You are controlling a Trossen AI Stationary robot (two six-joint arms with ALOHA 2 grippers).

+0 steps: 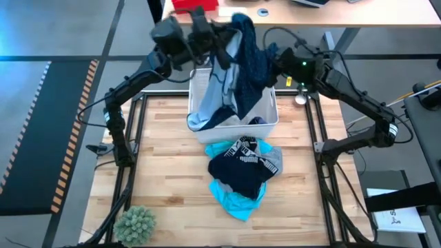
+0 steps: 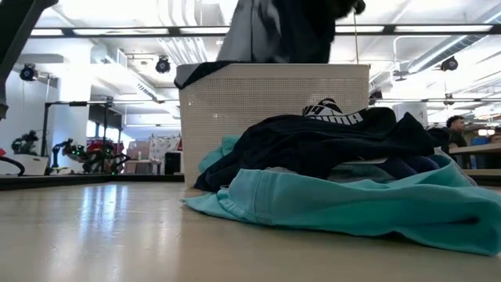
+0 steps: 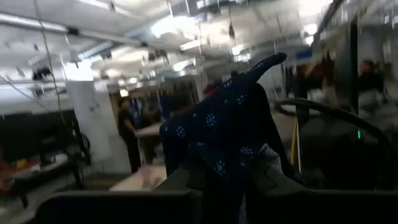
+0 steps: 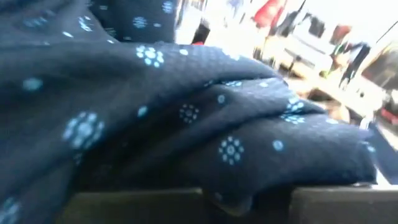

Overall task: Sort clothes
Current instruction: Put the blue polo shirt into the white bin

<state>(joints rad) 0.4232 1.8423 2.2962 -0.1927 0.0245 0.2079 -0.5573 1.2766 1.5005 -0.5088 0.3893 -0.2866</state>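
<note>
Wooden slatted table (image 1: 165,138), workshop behind. Left gripper (image 1: 219,49), above the basket's rear edge at twelve o'clock, is pinched tight on the navy patterned garment (image 1: 249,58); right gripper (image 1: 274,60), at one o'clock, is clamped on the same cloth, stretched between them. Below hangs a light blue garment (image 1: 207,103) over the white basket (image 1: 265,114). At six o'clock lies the pile: black waistband piece (image 1: 241,165), turquoise garment (image 1: 231,196). Risk: hanging cloth could snag the basket and tip it. Fingertips are buried in fabric; basket contents are hidden.
</note>
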